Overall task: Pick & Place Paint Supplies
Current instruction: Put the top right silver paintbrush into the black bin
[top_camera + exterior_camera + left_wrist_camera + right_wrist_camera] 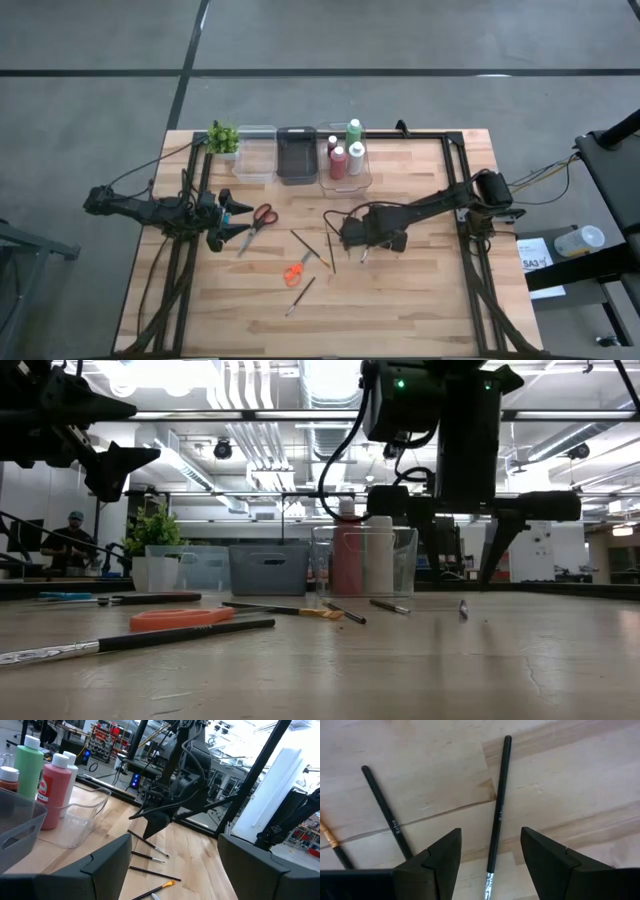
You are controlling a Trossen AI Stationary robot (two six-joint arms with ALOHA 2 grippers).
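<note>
Dark brush (498,807) between right gripper (490,855) fingers

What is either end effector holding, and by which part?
Nothing. The right end effector is open, straddling a thin brush on the table; the left end effector is open and empty.

Counting the table

Three bins (296,153), four paint bottles (339,163), five brushes (304,244), one scissors (258,222), one orange tool (293,275), one plant (223,136).
</note>
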